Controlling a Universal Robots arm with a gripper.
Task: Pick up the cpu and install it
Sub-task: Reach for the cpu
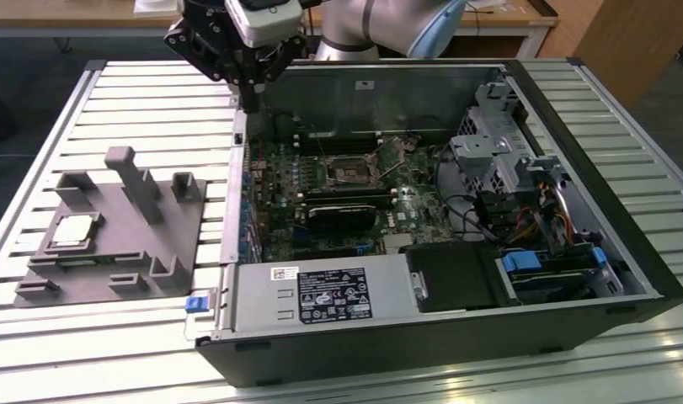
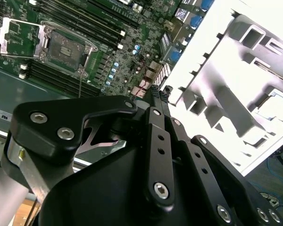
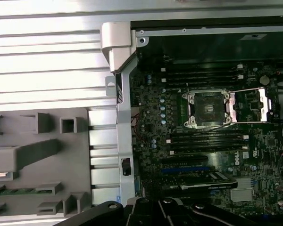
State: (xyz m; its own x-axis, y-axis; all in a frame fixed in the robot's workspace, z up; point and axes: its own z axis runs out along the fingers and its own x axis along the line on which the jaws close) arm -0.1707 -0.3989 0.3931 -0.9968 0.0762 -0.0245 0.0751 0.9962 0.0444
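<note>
The cpu [image 1: 74,231] is a small silver-grey square with a pale rim. It lies flat in a recess of the grey fixture plate [image 1: 99,278] at the exterior view's left. My gripper [image 1: 253,103] hangs high over the case's left wall near the back, well away from the cpu. Its fingers [image 2: 155,94] are pressed together, shut on nothing. The motherboard socket [image 1: 349,169] is dark and square, and its metal frame [image 3: 251,106] is swung open. The socket [image 3: 206,108] also shows in the first wrist view and, as the socket [image 2: 63,47], in the second wrist view.
The open black computer case [image 1: 610,252] lies on a slatted white table [image 1: 150,101], with a power supply [image 1: 324,295] at the front and a drive cage [image 1: 493,147] at the right. A black card [image 1: 341,217] and memory slots [image 3: 207,141] sit near the socket. A tall post [image 1: 133,181] rises from the fixture.
</note>
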